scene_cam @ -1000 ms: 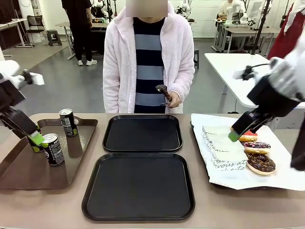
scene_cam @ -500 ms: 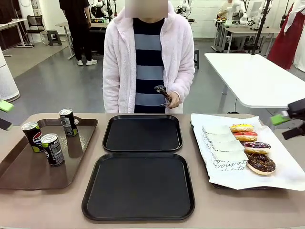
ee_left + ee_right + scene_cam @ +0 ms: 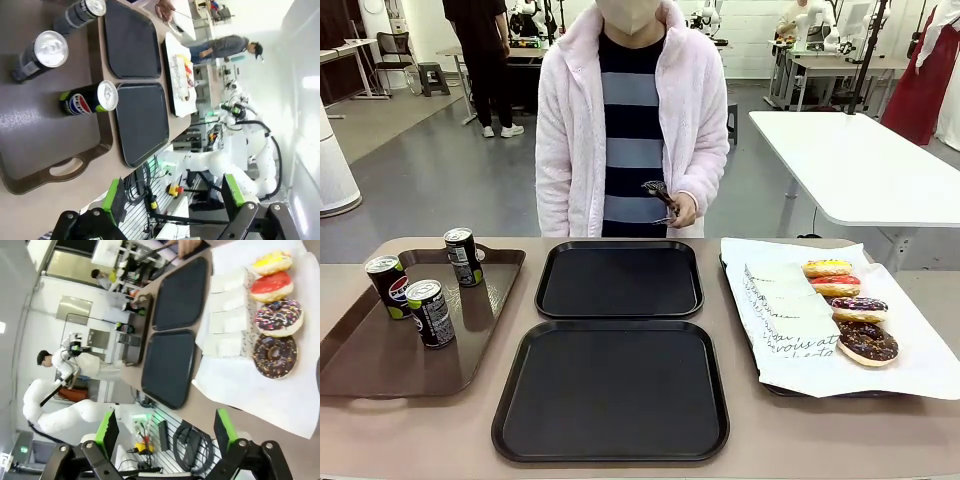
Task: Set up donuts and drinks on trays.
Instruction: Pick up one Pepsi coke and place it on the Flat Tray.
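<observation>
Two black trays, a far one (image 3: 619, 279) and a near one (image 3: 611, 390), lie bare at mid-table. Three drinks stand on a brown tray (image 3: 360, 365) at the left: a Pepsi can (image 3: 387, 286) and two black cans (image 3: 461, 257) (image 3: 430, 313). Several donuts lie in a row on white paper at the right, from a yellow one (image 3: 827, 268) to a chocolate one (image 3: 867, 342). My left gripper (image 3: 172, 197) hangs open, raised off to the left of the cans (image 3: 87, 99). My right gripper (image 3: 166, 432) is open too, raised off to the right of the donuts (image 3: 275, 356). Neither holds anything.
A person in a pale fleece jacket stands at the far edge holding metal tongs (image 3: 662, 195). Printed paper holders (image 3: 785, 310) lie left of the donuts on the white paper. A white table (image 3: 860, 165) stands behind at the right.
Both arms have pulled back out of the front view: the left away from the cans, the right away from the donuts. Cans, donuts and trays have not moved.
</observation>
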Robot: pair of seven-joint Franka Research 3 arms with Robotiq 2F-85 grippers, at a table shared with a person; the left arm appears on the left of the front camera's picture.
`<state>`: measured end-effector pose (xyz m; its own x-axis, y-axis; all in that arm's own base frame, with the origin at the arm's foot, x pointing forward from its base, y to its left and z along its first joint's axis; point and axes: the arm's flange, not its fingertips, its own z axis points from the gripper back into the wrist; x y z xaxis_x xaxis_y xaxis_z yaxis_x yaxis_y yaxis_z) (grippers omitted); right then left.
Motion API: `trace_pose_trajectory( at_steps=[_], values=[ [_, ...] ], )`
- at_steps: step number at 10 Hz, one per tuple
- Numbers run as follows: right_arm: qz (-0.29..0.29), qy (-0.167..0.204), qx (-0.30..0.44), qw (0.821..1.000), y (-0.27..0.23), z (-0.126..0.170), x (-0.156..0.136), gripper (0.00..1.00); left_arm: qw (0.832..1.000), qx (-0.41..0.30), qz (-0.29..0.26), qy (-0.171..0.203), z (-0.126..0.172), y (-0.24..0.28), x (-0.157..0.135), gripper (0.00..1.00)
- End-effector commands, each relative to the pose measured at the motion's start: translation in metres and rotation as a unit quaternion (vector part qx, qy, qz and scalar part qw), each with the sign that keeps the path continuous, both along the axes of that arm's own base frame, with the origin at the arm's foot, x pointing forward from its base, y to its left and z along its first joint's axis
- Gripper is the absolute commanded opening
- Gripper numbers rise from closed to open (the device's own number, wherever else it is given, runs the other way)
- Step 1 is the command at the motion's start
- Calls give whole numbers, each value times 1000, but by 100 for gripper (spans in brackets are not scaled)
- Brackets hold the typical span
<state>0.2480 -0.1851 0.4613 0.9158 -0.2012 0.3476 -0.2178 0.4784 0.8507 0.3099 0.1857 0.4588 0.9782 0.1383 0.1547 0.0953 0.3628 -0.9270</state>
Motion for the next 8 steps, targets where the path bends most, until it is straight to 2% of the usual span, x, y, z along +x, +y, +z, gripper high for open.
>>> trace_pose_trajectory(
  at_steps=[1, 2, 4, 5, 6, 8],
  values=[
    [36, -34, 43, 998, -17, 3, -8, 100, 999, -35, 0, 0, -12, 24, 6, 100],
    [47, -47, 47, 997, -22, 5, -12, 100, 999, -38, 13, 5, -21, 37, 6, 100],
    [49, -34, 46, 997, -22, 6, -14, 100, 999, -31, 28, 11, -28, 51, 3, 100],
    [46, -21, 32, 998, -17, 5, -12, 100, 999, -1, 34, 2, -24, 53, 3, 100],
    [45, -33, 44, 997, -20, 7, -20, 100, 999, -29, 25, 22, -33, 43, -1, 100],
    [45, -33, 44, 997, -20, 7, -20, 100, 999, -29, 25, 22, -33, 43, -1, 100]
  ],
)
